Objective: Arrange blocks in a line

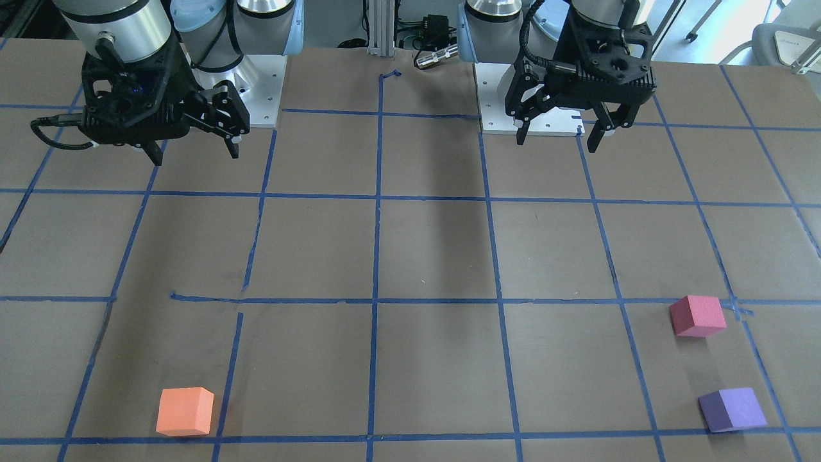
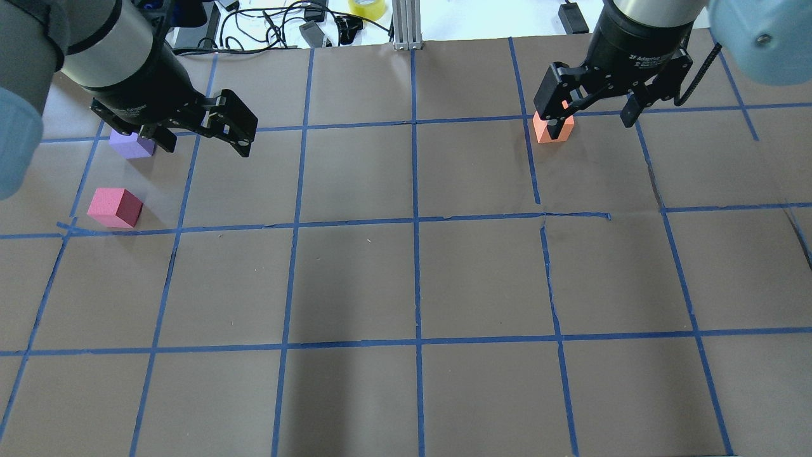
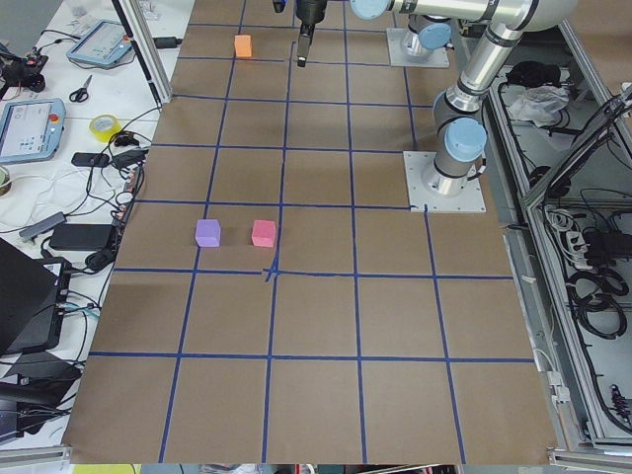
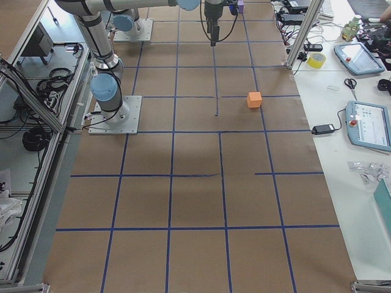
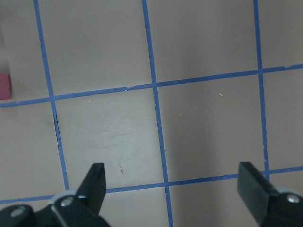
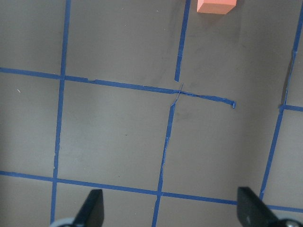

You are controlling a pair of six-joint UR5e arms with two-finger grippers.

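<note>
Clearance is shown only by the front-facing and left views, two cubes being partly covered overhead: the small orange foam cube (image 1: 185, 411) lies at the robot's right, the pinkish-red foam cube (image 1: 697, 316) and purple foam cube (image 1: 732, 409) near each other at its left. The left gripper (image 1: 558, 138) and right gripper (image 1: 195, 153) are held spread and empty above the brown blue-taped table (image 1: 436, 256).

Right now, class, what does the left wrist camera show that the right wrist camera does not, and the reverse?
Only the left wrist view shows a sliver of the pinkish-red block, cut off at its left edge. Only the right wrist view shows the orange block, at its top edge. Both show the brown table crossed by blue tape lines, and an open, empty hand at the bottom: the left hand and the right hand.
</note>
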